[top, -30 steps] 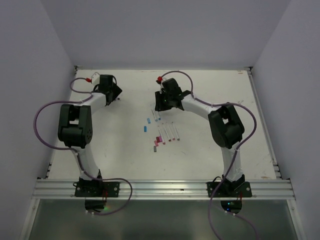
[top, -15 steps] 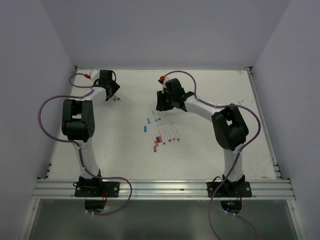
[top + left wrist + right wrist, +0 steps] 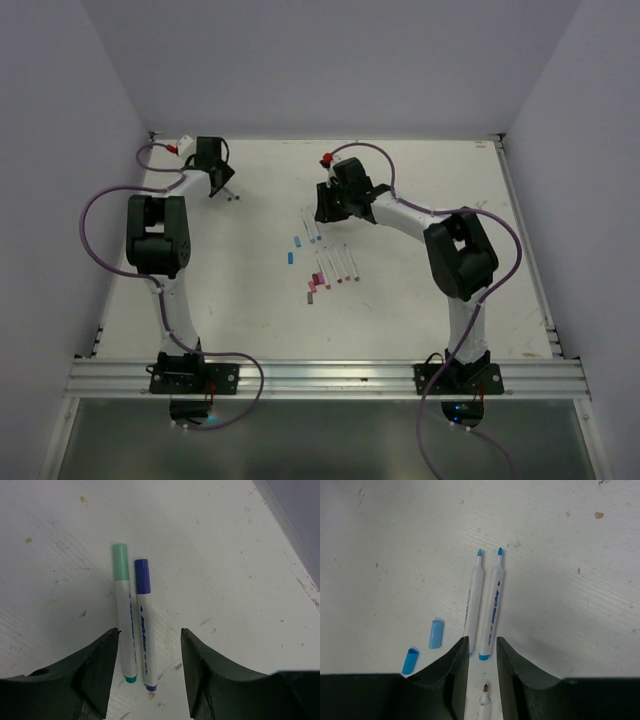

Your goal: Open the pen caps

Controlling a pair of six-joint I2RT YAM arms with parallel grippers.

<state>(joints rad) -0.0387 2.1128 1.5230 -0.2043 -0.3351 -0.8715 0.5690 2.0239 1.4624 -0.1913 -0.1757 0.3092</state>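
Blue plastic cylindrical pen caps (image 3: 435, 634)

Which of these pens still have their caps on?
The two at the left claw, with a green cap and a purple cap. The pens at the right claw show bare blue tips.

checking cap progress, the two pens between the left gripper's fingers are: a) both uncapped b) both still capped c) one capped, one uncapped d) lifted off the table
b, in the left wrist view the green cap and the purple cap each sit on the end of their pens, which lie side by side on the table.
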